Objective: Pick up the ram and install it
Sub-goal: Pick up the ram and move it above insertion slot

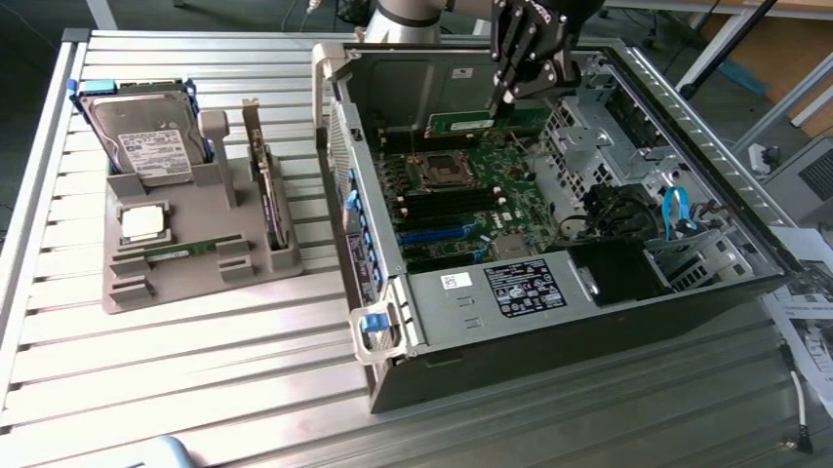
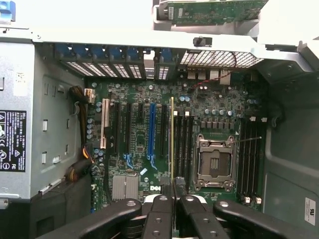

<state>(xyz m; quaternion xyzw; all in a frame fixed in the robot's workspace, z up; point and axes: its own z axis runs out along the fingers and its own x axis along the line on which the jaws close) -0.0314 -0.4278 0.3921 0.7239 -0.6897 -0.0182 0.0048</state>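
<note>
This looks like a robotics laboratory or a test workshop. An open computer case [image 1: 430,322] lies on a slatted aluminium table [image 1: 195,370]. A grey fixture [image 1: 195,283] presents loose parts (a hard drive [image 1: 150,136] among them). A robot gripper [image 1: 510,93] holds the ram [image 2: 172,139] over the motherboard [image 2: 214,99], and a dark equipment stand [image 1: 725,44] rises behind.

Thin green ram [image 1: 458,122], gripped edge-down

Ribbed metal table [image 1: 195,380], evenly lit. Past the table's far edge: dark floor [image 1: 221,12]. Off the table on the exterior view's right: wooden board [image 1: 781,54]. On the table's right edge: papers [image 1: 805,327].
</note>
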